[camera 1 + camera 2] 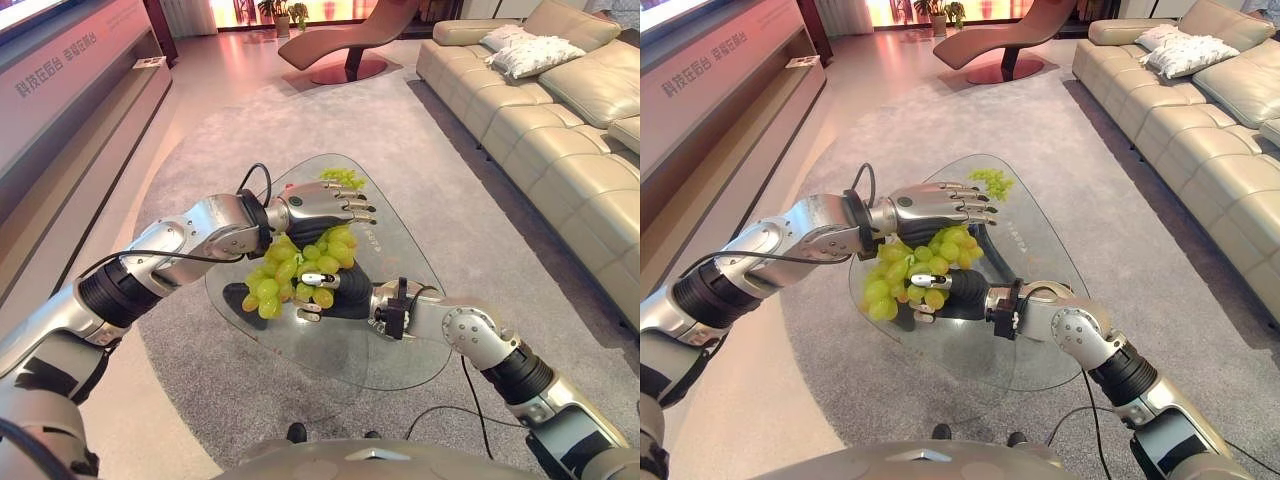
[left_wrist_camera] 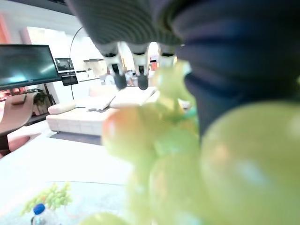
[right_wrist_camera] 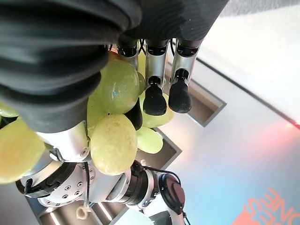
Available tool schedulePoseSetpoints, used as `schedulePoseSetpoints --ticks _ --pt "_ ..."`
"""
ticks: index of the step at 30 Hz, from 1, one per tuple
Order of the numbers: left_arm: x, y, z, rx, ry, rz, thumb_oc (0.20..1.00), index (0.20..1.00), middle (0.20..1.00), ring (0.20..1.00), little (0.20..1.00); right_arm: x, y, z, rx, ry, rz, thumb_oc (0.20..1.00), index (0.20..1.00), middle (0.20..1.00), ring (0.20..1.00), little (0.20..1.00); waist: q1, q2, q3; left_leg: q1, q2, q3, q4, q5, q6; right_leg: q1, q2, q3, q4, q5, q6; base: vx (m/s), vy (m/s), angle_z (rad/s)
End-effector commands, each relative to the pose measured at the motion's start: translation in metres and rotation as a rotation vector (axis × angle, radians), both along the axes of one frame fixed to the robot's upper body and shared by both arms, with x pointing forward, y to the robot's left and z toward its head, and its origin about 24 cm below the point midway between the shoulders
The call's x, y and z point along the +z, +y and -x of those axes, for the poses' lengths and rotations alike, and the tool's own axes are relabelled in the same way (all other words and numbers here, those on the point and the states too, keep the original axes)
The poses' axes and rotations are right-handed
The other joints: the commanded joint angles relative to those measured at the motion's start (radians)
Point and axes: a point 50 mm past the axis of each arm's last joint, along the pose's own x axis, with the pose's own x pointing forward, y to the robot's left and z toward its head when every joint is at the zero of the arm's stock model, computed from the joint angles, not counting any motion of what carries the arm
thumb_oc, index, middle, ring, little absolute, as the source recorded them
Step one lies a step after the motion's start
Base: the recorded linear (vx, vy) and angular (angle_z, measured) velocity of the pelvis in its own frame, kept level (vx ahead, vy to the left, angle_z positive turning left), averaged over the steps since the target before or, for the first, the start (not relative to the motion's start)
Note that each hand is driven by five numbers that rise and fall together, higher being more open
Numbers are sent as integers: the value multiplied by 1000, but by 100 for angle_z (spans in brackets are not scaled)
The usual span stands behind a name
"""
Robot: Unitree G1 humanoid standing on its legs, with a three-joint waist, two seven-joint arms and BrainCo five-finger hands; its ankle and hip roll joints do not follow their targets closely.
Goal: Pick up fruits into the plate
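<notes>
Grapes (image 1: 290, 272) sit above the glass table (image 1: 400, 300), cupped in your right hand (image 1: 335, 293), fingers curled under; left hand (image 1: 320, 203) is flat on top. Keep both steady, find the plate.

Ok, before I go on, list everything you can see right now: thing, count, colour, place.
grape bunch: one, green, held above the table between both hands
second grape bunch: one, green, on the far end of the table
glass table: one, clear, on the rug in front of the robot
bottle: one, clear with blue cap, on the table near the second bunch, seen in the left wrist view
rug: one, grey, under the table
sofa: one, beige, along the robot's right, with a patterned cushion
lounge chair: one, brown, far end of the room
left hand: fingers straight, over the top of the held bunch
right hand: curled round the held bunch from below
</notes>
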Motion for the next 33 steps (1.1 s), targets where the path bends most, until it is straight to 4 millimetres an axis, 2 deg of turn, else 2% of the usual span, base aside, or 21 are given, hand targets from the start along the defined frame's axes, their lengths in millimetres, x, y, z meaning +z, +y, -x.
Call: schedulePoseSetpoints --ticks 1,8,18,23,33 --pt "15 3 -2 5 0 121 1000 1000 1000 1000 1000 41 8 -8 -30 -155 -217 200 200 200 200 200 25 -31 -17 81 10 62 9 -134 4 41 -66 -36 5 -43 87 0 0 0" --pt "13 12 -9 74 25 183 1000 1000 1000 1000 1000 40 5 -9 -58 -159 -248 200 200 200 200 200 25 -29 -17 84 12 64 9 -136 4 43 -67 -37 5 -44 87 0 0 0" --pt "0 42 -24 261 58 315 1000 1000 1000 1000 1000 36 -8 -14 -143 -179 -302 200 200 200 200 200 29 -31 -15 88 14 66 11 -137 5 47 -66 -39 5 -45 85 10 -2 0" --pt "-19 69 -29 416 95 428 1000 1000 1000 1000 1000 32 -22 -16 -228 -197 -336 200 200 200 200 200 30 -29 -13 88 15 64 14 -136 6 47 -66 -38 6 -45 83 13 2 0" --pt "-58 121 -23 681 153 643 1000 1000 1000 1000 1000 22 -53 -21 -433 -249 -371 200 200 200 200 200 35 -29 -5 92 18 60 16 -137 8 50 -67 -37 9 -47 78 30 4 0"
